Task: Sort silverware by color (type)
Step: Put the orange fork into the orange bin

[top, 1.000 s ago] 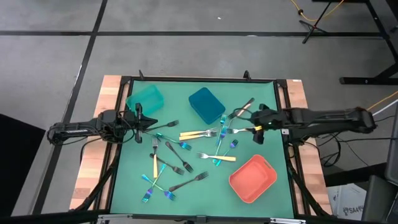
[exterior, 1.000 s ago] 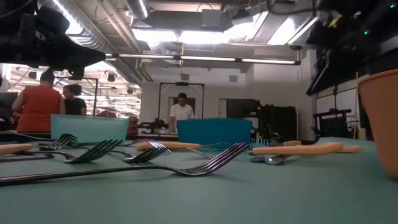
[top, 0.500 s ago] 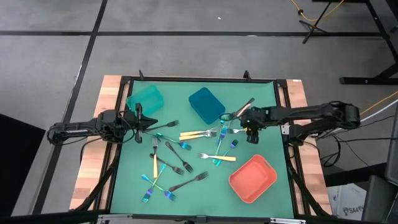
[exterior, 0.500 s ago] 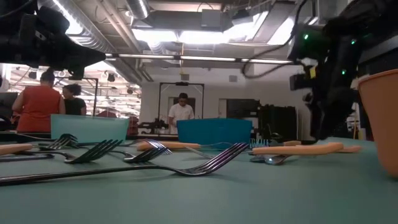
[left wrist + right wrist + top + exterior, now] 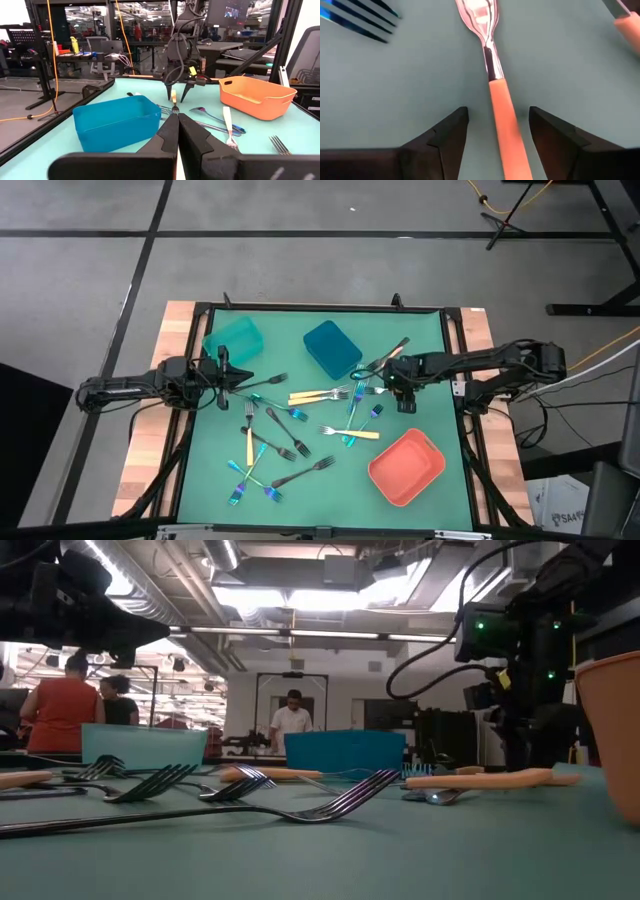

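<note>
Several small forks (image 5: pixel 300 430) lie flat and scattered on the middle of the green mat (image 5: pixel 420 330): black, blue-teal and peach-handled ones. My right gripper (image 5: pixel 397 380) points down, open, low over one peach-handled fork with a silver head (image 5: pixel 492 75). Its fingers (image 5: pixel 452 130) stand on either side of the handle without touching it. My left gripper (image 5: pixel 228 373) waits shut and level at the mat's left edge, holding nothing.
A teal bin (image 5: pixel 233 338) stands at the far left and a blue bin (image 5: pixel 332 348) at the far middle. A coral-red bin (image 5: pixel 406 467) stands at the near right. Another peach handle (image 5: pixel 627 27) lies close beside the right gripper. People stand in the room beyond the table.
My right gripper has come down toward the mat and a little toward the table's left, tipping from a slant to pointing straight down over the peach-handled fork. Its fingers have stayed open. No fork has moved.
</note>
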You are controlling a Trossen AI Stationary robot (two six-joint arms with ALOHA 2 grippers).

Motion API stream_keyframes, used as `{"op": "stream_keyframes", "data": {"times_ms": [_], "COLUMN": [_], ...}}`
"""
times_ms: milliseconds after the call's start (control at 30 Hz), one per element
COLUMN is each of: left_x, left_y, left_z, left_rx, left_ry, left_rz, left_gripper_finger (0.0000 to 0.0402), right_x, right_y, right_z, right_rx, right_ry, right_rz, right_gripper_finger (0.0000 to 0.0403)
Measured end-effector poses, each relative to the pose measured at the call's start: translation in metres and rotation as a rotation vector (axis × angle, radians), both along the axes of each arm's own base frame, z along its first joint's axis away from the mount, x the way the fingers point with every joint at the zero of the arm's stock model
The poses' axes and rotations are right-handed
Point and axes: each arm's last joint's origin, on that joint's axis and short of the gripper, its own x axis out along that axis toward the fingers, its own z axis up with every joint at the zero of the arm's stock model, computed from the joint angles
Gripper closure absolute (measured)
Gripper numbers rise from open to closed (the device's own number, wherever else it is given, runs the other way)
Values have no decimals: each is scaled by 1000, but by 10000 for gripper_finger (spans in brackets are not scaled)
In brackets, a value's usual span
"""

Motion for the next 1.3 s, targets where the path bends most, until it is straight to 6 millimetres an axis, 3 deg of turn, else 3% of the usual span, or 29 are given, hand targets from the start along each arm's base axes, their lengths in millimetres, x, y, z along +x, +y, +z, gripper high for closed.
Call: {"op": "stream_keyframes", "data": {"times_ms": [267, 667, 1300], "left_x": [0, 0, 0], "left_y": [0, 0, 0], "left_z": [0, 0, 0], "left_rx": [0, 0, 0], "left_ry": [0, 0, 0], "left_rz": [0, 0, 0], "left_gripper_finger": [401, 401, 401], "right_x": [0, -1, -1], "right_y": [1, 1, 1], "right_z": [-1, -1, -1], "right_rx": [20, 38, 33], "right_ry": [-1, 2, 7], "right_rz": [23, 32, 32], "right_gripper_finger": [193, 290, 365]}}
